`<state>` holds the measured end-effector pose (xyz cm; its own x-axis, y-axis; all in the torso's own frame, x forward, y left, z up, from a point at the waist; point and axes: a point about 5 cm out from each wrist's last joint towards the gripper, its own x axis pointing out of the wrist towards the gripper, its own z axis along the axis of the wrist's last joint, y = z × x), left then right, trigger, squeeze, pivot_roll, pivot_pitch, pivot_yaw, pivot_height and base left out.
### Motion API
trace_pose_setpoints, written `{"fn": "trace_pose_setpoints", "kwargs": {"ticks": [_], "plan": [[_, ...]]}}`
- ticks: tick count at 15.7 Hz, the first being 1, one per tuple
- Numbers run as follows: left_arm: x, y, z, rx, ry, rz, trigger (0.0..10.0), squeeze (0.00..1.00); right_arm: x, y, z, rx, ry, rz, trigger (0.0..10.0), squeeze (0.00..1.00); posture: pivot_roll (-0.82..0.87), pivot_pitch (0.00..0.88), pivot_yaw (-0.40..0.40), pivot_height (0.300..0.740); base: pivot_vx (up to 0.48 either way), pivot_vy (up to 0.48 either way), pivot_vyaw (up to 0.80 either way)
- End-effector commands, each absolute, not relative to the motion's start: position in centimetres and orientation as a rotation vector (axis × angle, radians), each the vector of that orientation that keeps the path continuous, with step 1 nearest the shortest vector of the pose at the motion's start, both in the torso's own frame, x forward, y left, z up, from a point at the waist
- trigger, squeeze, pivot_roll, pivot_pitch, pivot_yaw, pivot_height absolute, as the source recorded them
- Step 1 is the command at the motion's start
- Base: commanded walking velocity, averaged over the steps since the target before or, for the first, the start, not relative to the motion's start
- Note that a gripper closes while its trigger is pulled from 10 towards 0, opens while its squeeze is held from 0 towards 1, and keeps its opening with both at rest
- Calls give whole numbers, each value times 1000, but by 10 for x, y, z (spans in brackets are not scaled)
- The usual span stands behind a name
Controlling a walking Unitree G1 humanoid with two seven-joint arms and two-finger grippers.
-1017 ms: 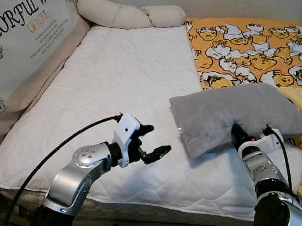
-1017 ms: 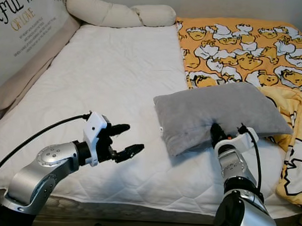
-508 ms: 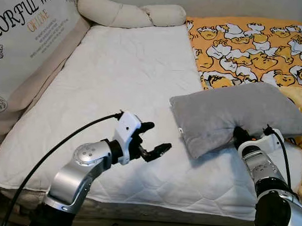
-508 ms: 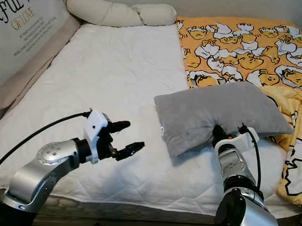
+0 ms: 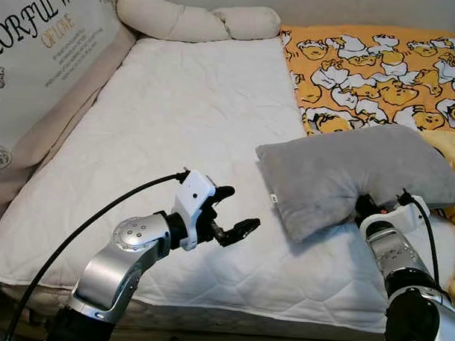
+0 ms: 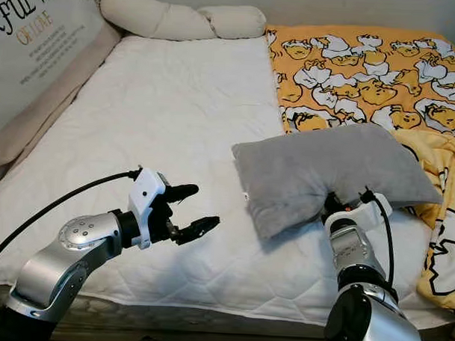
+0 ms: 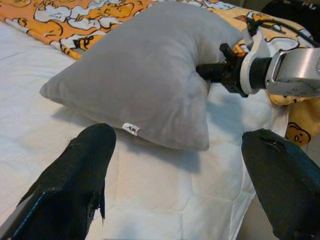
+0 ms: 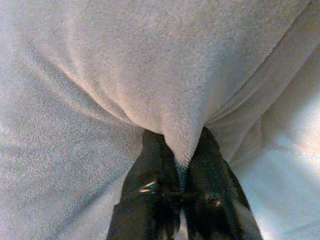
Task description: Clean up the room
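While right gripper (image 8: 182,150) pinches grey pillow (image 5: 347,171), it rests on mattress (image 5: 192,117).

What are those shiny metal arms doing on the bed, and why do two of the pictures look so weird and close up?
Those are a robot's two arms. Two pictures come from cameras on its head, looking down at a bed. The other two come from small cameras on its wrists, so they sit very close to things.

On the white mattress lies a grey pillow. Beside it is an orange cartoon blanket, and a long cream cushion lies at the far end.

The right end effector has its two black fingers pinched shut on the pillow's edge. The left end effector hovers open above the mattress, pointing towards the pillow, holding nothing.
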<state>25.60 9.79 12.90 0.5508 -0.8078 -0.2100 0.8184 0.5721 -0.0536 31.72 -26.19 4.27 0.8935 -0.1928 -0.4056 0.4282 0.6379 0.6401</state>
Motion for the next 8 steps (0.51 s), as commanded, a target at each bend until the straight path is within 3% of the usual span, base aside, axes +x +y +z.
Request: {"fn": "trace_pose_setpoints", "kwargs": {"ticks": [1,5,8], "plan": [[259,102,131,62,210,-937,10000,0,329,-266,61,778,257,-357,0,0,60,0,31,740,0,0,0],[262,112,130,57,210,-874,10000,0,346,-259,82,745,219,-301,0,0,62,0,24,740,0,0,0],[271,138,135,65,190,-733,10000,0,369,-241,113,767,164,-229,0,0,67,0,17,740,0,0,0]]}}
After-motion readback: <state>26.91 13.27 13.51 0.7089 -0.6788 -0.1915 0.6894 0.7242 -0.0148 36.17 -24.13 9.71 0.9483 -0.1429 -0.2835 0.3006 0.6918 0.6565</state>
